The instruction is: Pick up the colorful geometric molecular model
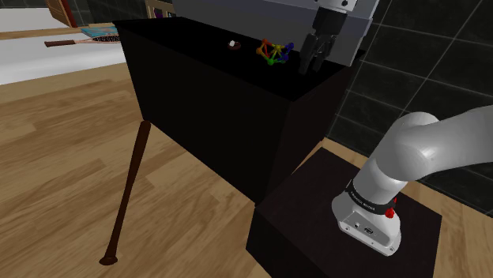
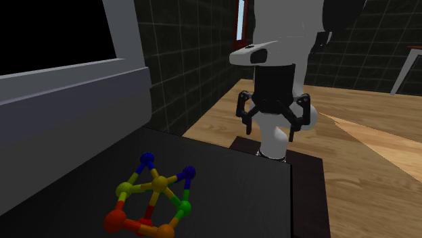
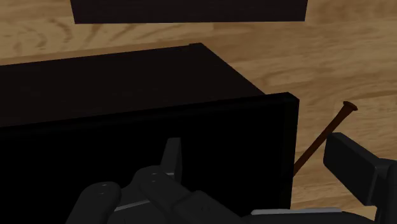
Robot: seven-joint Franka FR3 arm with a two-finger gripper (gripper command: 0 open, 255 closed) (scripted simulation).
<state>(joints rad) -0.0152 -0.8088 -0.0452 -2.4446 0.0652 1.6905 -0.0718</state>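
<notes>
The molecular model (image 2: pixel 150 203), balls of red, orange, yellow, green and blue joined by rods, sits on the black cabinet (image 2: pixel 257 182), near its end by the stand (image 1: pixel 312 209). The gripper (image 2: pixel 270 130) hangs above that end, fingers spread, clear of the model; a small item (image 1: pixel 232 45), perhaps a cupcake, lies farther along

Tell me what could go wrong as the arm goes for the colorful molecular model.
The molecular model is an open lattice of balls and thin rods, so the open gripper may close through a gap or on one rod, letting it twist or slip. The gripper hangs to one side of the model, not over it; a low sideways approach could shove it along the dark table. The grey unit stands close by the model and might be bumped.
</notes>
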